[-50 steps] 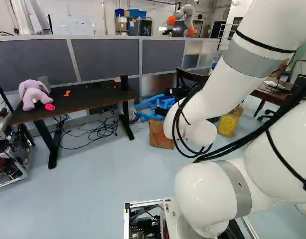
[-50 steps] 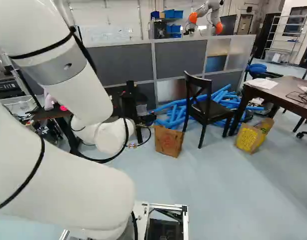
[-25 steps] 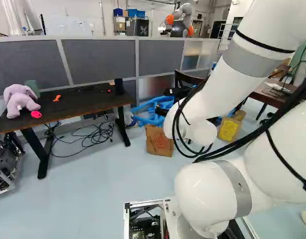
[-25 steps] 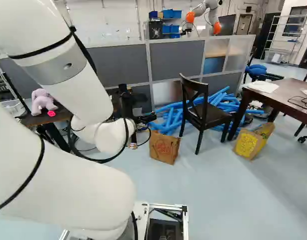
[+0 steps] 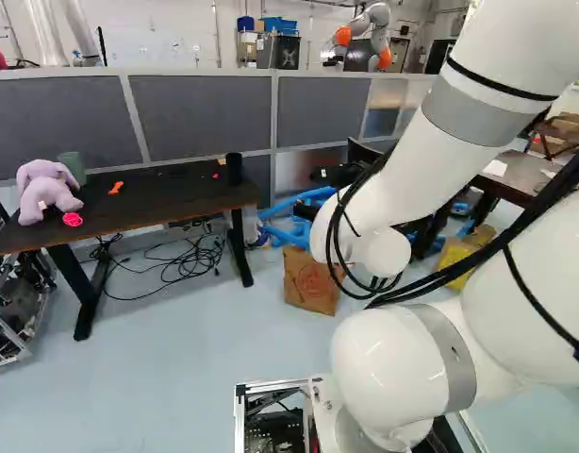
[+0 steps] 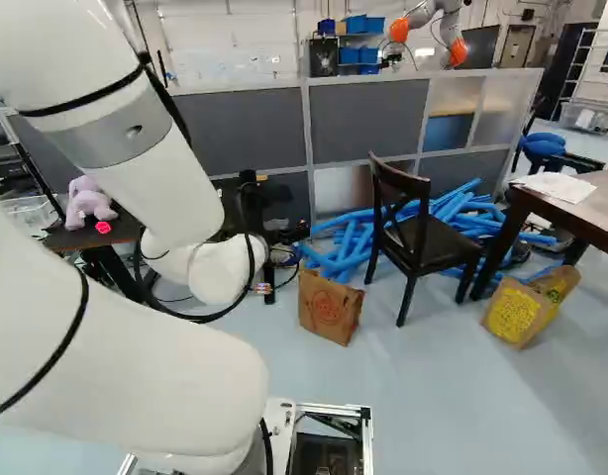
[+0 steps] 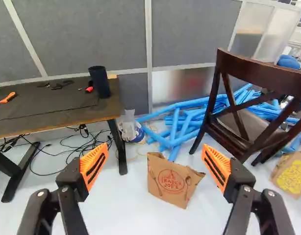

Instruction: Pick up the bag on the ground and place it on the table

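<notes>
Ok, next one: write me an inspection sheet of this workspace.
Surface: dark table, carrying a purple plush toy, an orange item and a dark cup.
Job's things: brown paper bag, standing on the floor.
Clutter: blue tubes heaped behind the chair; yellow-marked bag near the other table.
Gripper: fingers open, holding nothing.
Cables: tangle below the dark table; more along the arm.
Surroundings: grey partition; another robot beyond.
</notes>
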`<state>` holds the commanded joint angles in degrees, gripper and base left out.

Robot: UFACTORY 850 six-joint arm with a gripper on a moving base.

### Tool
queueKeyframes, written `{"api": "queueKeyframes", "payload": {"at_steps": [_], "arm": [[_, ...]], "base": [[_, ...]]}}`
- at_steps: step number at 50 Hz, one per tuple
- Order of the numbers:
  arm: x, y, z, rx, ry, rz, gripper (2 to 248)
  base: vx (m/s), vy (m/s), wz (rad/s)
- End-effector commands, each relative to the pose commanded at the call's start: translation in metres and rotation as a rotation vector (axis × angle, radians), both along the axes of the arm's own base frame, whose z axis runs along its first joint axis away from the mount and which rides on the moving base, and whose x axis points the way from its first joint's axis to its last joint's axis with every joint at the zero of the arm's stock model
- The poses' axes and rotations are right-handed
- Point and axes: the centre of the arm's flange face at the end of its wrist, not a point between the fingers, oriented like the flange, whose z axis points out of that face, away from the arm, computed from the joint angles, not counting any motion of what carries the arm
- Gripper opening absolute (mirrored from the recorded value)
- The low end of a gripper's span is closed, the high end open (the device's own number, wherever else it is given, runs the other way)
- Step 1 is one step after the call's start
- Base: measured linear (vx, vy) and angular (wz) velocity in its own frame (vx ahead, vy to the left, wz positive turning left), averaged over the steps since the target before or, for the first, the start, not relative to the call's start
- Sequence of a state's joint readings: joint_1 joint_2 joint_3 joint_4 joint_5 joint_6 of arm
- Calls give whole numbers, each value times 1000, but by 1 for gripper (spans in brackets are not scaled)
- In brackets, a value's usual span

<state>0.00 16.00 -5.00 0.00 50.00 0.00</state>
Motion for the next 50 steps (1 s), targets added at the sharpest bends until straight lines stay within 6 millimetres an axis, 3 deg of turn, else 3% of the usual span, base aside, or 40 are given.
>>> {"api": "queueKeyframes", "payload": {"at_steps": [28, 50], "arm": [[0, 0, 0, 0, 0, 0, 247], [29, 0, 2, 0, 34, 0, 247]], "base": [[182, -43, 34], [23, 1, -2]]}}
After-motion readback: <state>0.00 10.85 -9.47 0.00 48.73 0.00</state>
